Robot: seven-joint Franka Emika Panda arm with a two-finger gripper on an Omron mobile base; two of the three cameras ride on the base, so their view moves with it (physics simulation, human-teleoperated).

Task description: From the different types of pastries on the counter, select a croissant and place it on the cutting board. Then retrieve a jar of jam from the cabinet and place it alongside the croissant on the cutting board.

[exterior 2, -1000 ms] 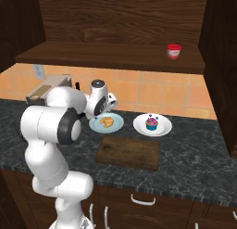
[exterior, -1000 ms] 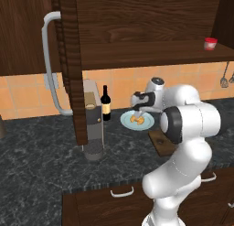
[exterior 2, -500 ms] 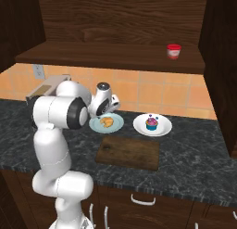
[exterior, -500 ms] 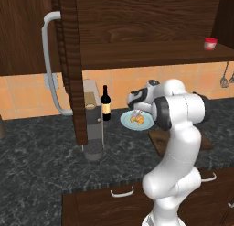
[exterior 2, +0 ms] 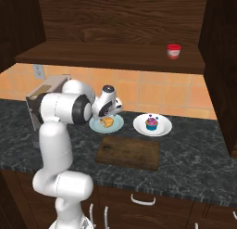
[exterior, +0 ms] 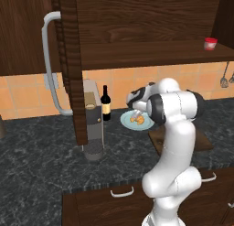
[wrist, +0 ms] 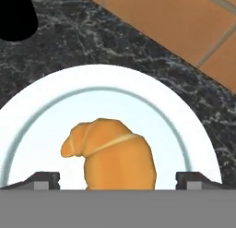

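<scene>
The golden-brown croissant [wrist: 113,155] lies on a pale blue plate [wrist: 37,116] on the dark counter [exterior 2: 194,154]. My gripper [wrist: 118,181] hangs just above it, open, with one fingertip on each side of the pastry and nothing held. From the base, the gripper [exterior: 136,114] [exterior 2: 107,117] points down over the croissant [exterior: 137,120] [exterior 2: 107,123]. The dark brown cutting board [exterior 2: 128,152] [exterior: 203,140] lies bare in front of the plate. A red-lidded jar of jam [exterior 2: 174,51] [exterior: 210,43] stands on the cabinet shelf [exterior 2: 111,54]. The cupcake [exterior 2: 151,123] sits on a white plate [exterior 2: 139,126].
The open cabinet door with its curved grey handle [exterior: 48,65] juts out at the left. A dark wine bottle [exterior: 106,104] and a grey appliance [exterior: 93,124] stand left of the croissant plate [exterior: 125,120]. Utensils [exterior: 224,78] hang on the tiled wall.
The arm has straightened up and the gripper has come down a little over the croissant plate. The jaws stayed open. Nothing on the counter moved.
</scene>
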